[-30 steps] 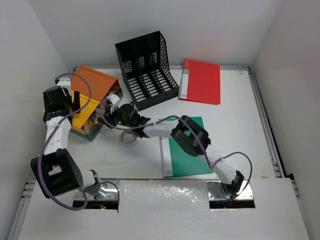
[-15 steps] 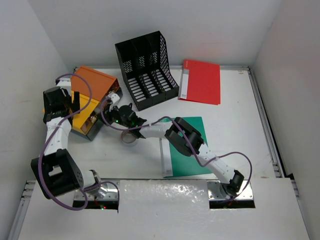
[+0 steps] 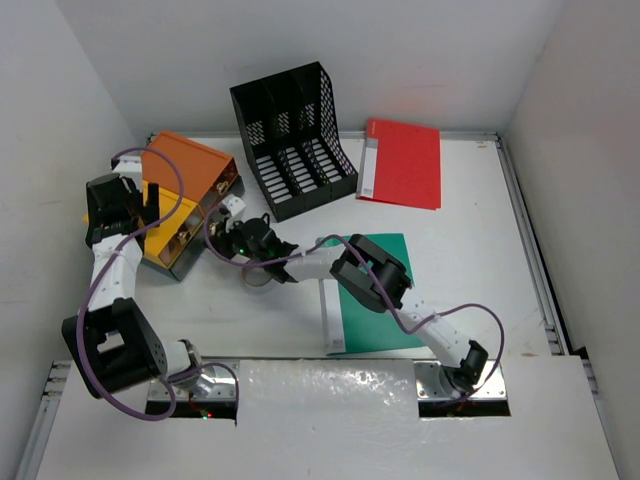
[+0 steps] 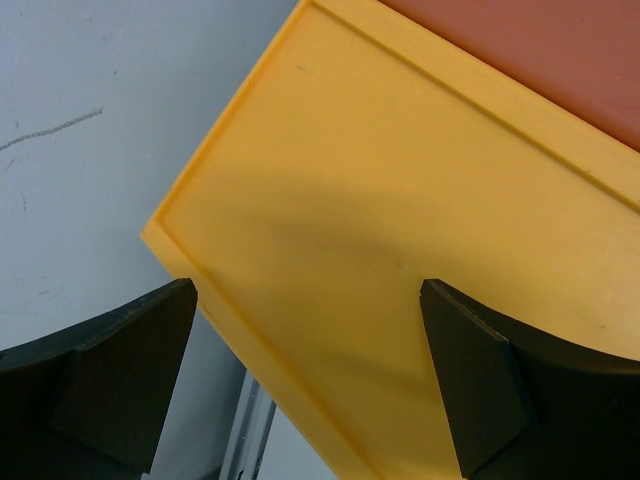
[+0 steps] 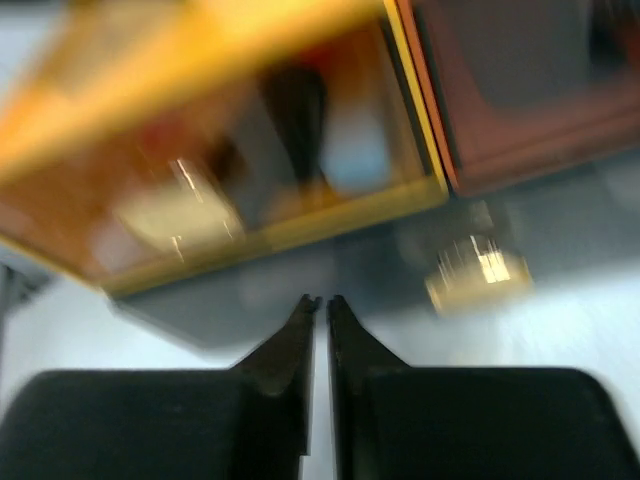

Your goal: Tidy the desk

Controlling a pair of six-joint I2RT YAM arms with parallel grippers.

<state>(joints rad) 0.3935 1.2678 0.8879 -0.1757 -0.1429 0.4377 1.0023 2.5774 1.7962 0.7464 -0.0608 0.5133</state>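
White desk (image 3: 470,260) lies flat, longer side-to-side.

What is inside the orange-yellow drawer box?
In the right wrist view the drawer box holds several small items: one dark, one pale, some shiny. Blur keeps them unidentifiable. From above, its orange and yellow top covers the inside.

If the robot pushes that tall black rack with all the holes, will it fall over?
Probably not, if it is pushed low down. The black rack sits on a long base on the desk, so it would likely slide. Its mesh walls and empty slots suggest it is light, so a shove near the tall back could tip it.
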